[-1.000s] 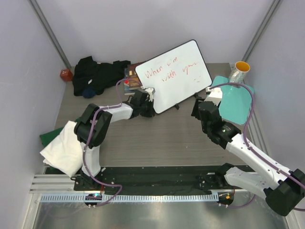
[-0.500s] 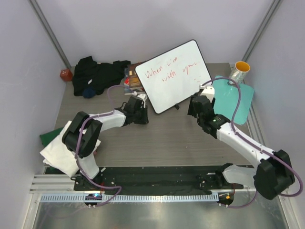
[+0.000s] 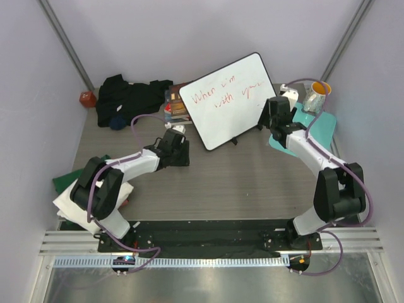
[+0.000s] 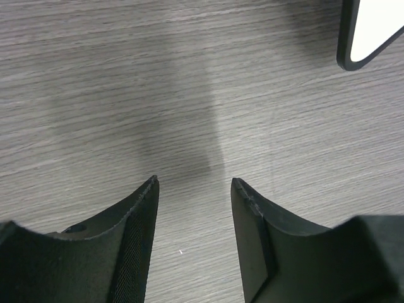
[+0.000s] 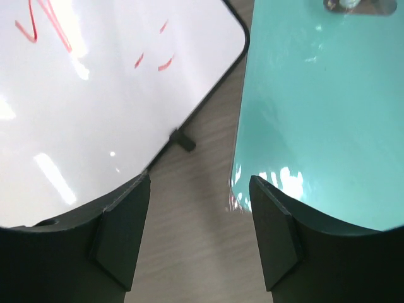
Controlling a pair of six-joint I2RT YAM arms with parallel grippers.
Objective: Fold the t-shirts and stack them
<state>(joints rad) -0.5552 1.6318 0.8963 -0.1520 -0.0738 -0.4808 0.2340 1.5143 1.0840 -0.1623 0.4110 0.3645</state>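
Note:
The t-shirts lie in two places. A black one (image 3: 132, 95) is heaped at the back left with a navy one (image 3: 117, 122) against it. A folded white one (image 3: 81, 201) lies on a green one (image 3: 62, 182) at the table's left front edge. My left gripper (image 3: 179, 150) (image 4: 194, 183) is open over bare wood, just left of the whiteboard's near corner, and holds nothing. My right gripper (image 3: 275, 120) (image 5: 200, 180) is open and empty above the strip of table between the whiteboard and the teal mat. Neither gripper is near any shirt.
A tilted whiteboard (image 3: 230, 98) (image 4: 372, 31) (image 5: 95, 82) with red writing stands at the back middle, books (image 3: 174, 106) behind its left edge. A teal mat (image 3: 320, 129) (image 5: 322, 107) and a yellow-lined mug (image 3: 317, 95) are at the back right, a red object (image 3: 87, 99) at the far left.
My left gripper has opened and drawn back left from the whiteboard's lower edge. My right arm has swung back and right toward the teal mat.

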